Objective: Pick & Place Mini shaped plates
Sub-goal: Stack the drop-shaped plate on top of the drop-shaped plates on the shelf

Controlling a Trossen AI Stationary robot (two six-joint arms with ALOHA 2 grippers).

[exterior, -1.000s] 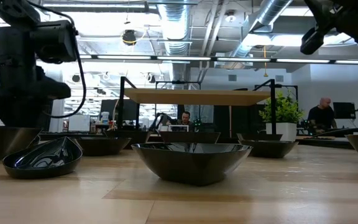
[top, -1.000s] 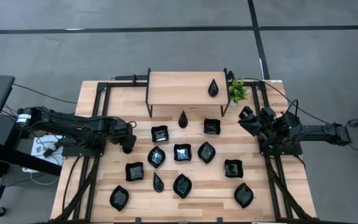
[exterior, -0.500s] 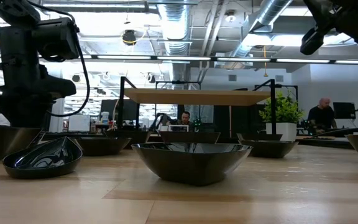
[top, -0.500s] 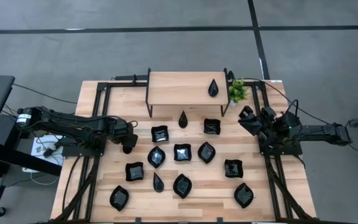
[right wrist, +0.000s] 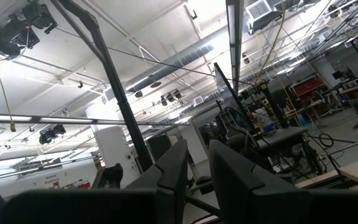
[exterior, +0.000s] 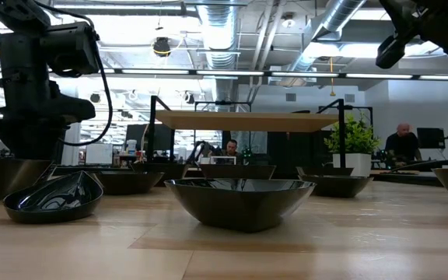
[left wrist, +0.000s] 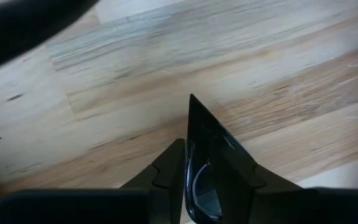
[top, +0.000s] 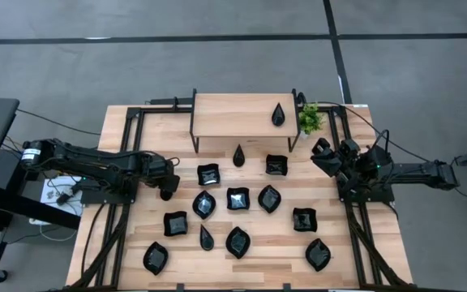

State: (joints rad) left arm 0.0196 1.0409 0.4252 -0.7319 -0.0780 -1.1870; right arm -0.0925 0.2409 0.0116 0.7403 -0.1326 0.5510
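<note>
Several glossy black mini plates lie on the wooden table, among them a rounded square (top: 237, 198), a leaf oval (top: 237, 242) and a teardrop (top: 207, 237). Another teardrop (top: 278, 113) lies on the raised wooden shelf (top: 233, 118). My left gripper (top: 167, 188) is left of the plates, points down at the table, and is partly open around a pointed black plate (left wrist: 197, 124). My right gripper (top: 321, 152) waits raised at the table's right side. Its fingers (right wrist: 229, 174) stand close together and hold nothing. My left gripper does not yet pinch the pointed black plate between its two fingers, which sit on the plate's two sides (left wrist: 194, 171). The fingers come from above, pointing down, and lie along the plate. The plate's pointed end (left wrist: 192, 102) sticks out past the fingertips toward the table top; whether it touches the wood, I cannot tell.
A small green plant (top: 310, 118) stands at the shelf's right end. Black frame rails (top: 128, 138) run along the table's left and right sides. Bare wood (top: 148, 207) lies around my left gripper. People sit in the room beyond the table (exterior: 401, 140).
My left gripper has stayed almost in place. The plates on the table have stayed in place.
</note>
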